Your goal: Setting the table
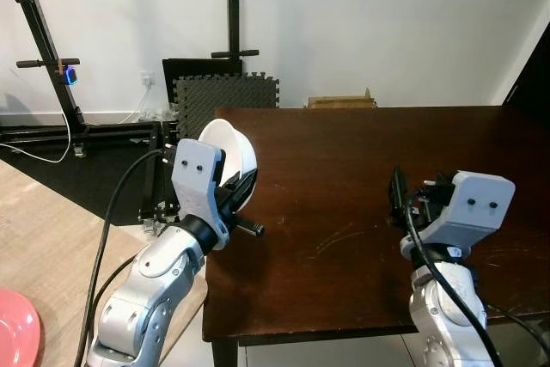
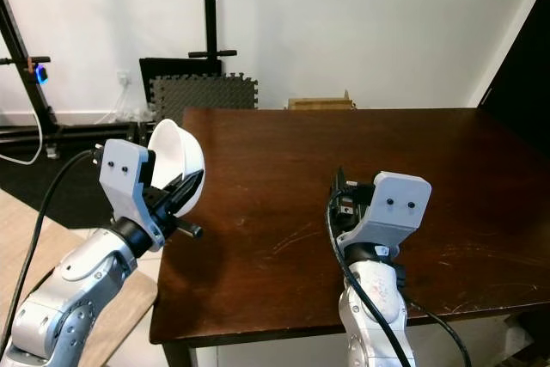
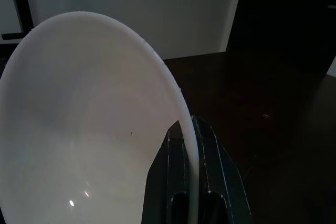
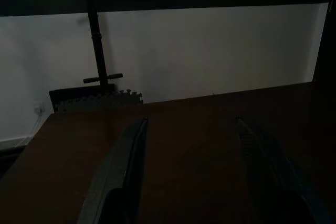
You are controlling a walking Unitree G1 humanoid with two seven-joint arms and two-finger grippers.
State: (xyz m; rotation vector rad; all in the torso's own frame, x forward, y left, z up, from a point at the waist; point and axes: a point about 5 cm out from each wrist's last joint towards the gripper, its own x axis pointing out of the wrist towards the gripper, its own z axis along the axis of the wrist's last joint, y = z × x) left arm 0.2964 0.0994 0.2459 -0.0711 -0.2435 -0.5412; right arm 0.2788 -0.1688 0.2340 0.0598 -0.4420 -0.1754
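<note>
So far the white bowl (image 1: 232, 156) is not yet set down: it hangs tilted on edge just above the near left edge of the dark wooden table (image 1: 361, 161), its rim pinched between the left gripper's (image 3: 191, 145) fingers. The right gripper (image 4: 191, 161) hovers over the table's near side, fingers spread and holding nothing. By my judgement the task has barely begun, since the tabletop bears no dishes.

White wall (image 1: 387, 23) behind dark wooden table (image 1: 361, 178).

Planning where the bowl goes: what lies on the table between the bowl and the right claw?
Nothing: in both eye views only bare table separates the bowl from the right claw.
</note>
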